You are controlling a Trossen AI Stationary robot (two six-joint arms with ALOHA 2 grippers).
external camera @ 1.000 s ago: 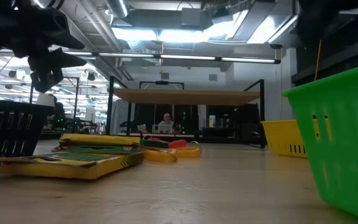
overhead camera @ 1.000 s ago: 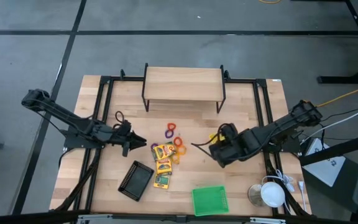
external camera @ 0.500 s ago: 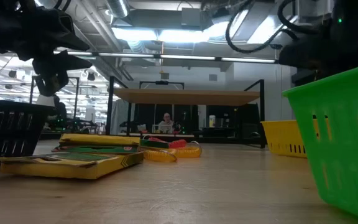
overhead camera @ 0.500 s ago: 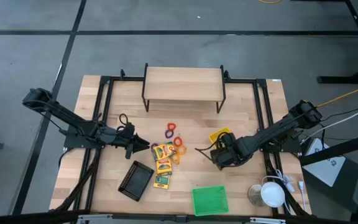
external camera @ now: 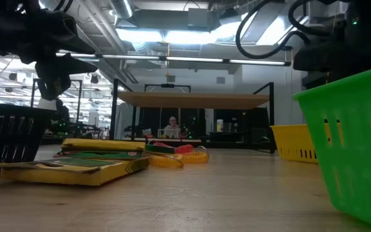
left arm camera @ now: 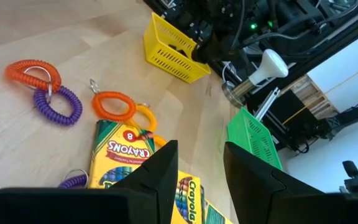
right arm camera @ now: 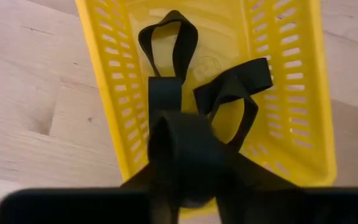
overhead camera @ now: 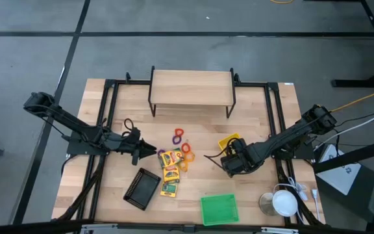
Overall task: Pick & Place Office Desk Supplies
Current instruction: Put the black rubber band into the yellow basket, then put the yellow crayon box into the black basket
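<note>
Presently, centre of the high view: crayon boxes (overhead camera: 168,171) stacked flat, coiled rings (overhead camera: 182,144) just above them. Left gripper (overhead camera: 149,151), fingers parted and empty, sits just left of the boxes. Right gripper (right arm camera: 188,134), centre-right, is letting go of a black band (right arm camera: 166,68) over the yellow bin (overhead camera: 229,141).

yellow bin (right arm camera: 129,124), black bands (right arm camera: 166,56), orange rings (left arm camera: 33,73), purple ring (left arm camera: 58,106), green bin (overhead camera: 219,209)
</note>
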